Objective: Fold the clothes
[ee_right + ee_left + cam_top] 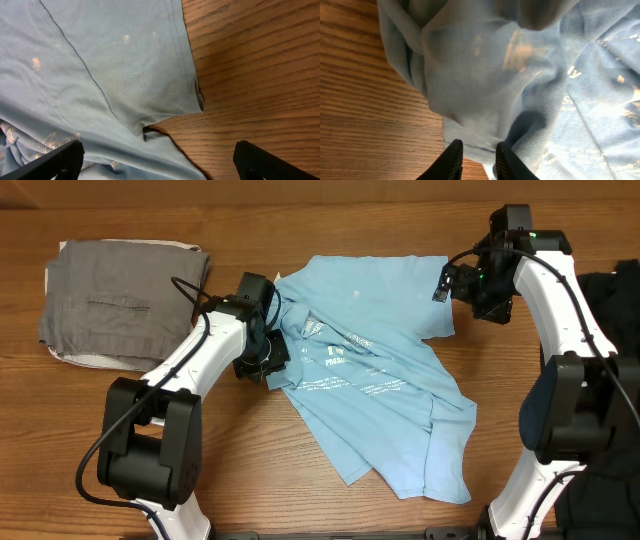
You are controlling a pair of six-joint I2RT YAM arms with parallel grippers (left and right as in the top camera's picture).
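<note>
A: Blue cloth is seen mid-tabletop. The T-shirt (380,380) lies rumpled, its long axis run from the middle of the far edge toward the near right corner of the tabletop (300,490).

B: And the left gripper (262,352)?

A: It is set at the T-shirt's left edge, with bunched cloth right ahead of its fingers (451,161). They are parted only narrowly; whether the hem is pinched cannot be told.

B: The right gripper (160,162)?

A: Spread fully wide, nothing held, poised over the T-shirt's far right corner. That corner lies just ahead, between the fingers, but a grab by the left gripper is judged the readier one.
</note>
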